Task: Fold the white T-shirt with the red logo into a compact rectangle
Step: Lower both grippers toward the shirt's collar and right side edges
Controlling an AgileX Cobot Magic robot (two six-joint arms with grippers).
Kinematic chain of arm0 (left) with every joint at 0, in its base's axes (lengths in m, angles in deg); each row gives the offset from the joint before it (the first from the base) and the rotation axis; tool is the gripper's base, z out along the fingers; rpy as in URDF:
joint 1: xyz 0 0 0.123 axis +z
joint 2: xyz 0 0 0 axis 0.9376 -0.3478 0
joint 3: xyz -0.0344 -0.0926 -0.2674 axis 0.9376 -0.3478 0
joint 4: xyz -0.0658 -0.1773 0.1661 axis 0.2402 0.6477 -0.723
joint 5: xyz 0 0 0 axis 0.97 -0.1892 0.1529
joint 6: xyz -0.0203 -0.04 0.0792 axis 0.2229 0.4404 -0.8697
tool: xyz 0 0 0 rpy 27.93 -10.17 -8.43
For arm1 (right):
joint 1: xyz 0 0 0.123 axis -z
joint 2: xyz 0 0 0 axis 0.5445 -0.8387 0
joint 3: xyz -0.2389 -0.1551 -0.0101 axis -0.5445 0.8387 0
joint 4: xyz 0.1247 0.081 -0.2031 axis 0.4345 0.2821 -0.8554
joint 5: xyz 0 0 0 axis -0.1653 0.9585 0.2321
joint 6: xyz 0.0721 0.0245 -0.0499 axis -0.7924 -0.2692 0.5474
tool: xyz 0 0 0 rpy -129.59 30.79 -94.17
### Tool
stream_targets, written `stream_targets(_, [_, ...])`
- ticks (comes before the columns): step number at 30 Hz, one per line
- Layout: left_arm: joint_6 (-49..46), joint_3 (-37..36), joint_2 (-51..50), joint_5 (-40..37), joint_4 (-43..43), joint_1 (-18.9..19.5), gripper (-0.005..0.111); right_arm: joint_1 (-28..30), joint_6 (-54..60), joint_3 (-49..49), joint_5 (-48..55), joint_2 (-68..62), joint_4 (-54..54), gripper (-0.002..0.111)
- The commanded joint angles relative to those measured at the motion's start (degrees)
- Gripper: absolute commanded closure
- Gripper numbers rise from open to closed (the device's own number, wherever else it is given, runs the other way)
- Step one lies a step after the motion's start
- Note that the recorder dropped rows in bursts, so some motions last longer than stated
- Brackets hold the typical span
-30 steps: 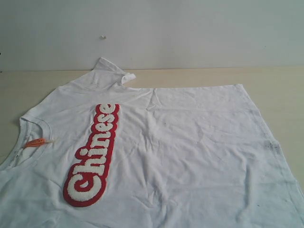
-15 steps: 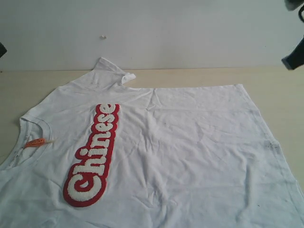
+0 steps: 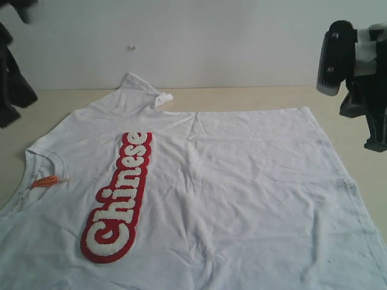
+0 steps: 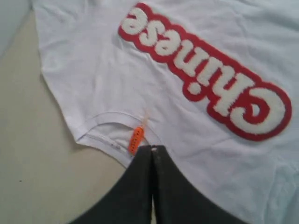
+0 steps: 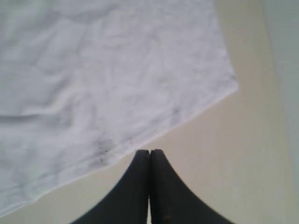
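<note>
1. The white T-shirt [image 3: 242,193] is lying flat and face up on the table [image 3: 254,96], still unfolded. Its collar is pointing toward the left of the exterior view and its hem toward the right.
2. The red logo [image 3: 118,199] is running down the chest, fully exposed. The orange tag [image 3: 45,180] is sitting at the collar.
3. Both arms are only now entering the exterior view: the left arm [image 3: 12,90] at the left edge, the right arm [image 3: 357,72] at the right edge. The shirt itself hasn't shifted.
4. The left gripper [image 4: 153,149] is hovering over the collar beside the tag, fingers pressed together, empty.
5. The right gripper [image 5: 149,153] is hovering over bare table just off the shirt's edge, fingers together, empty.
6. Likely the approach is just starting, and the fingers need to open before pinching any edge.
</note>
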Motion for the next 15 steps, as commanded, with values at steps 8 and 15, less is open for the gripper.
stream_targets(8, [-4.3,0.3,-17.6,-4.1,-10.3,-5.5,0.107,-0.1,10.5,-0.6,14.0,-9.0,10.6,0.108])
stream_targets(15, [-6.9,0.3,-20.4,-1.0,-13.9,-5.5,0.107,-0.1,10.5,-0.5,13.8,-9.2,12.1,0.108])
